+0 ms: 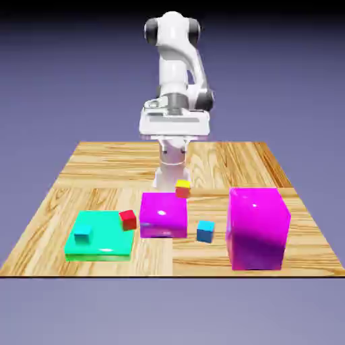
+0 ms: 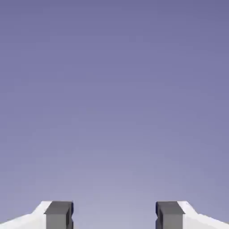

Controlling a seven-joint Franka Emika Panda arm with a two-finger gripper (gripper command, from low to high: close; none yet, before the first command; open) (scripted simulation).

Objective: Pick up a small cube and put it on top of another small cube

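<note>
The hand view shows only the grey-tipped gripper (image 2: 114,215), apart and holding nothing, before violet backdrop; the exterior view alone shows the small blue cube (image 1: 205,232) between two glossy magenta blocks (image 1: 164,215).

From my feed, below and in front of the claw, and between my claw's fingertips (image 2: 114,214), I see only smooth backdrop; the tips look matt grey.
</note>
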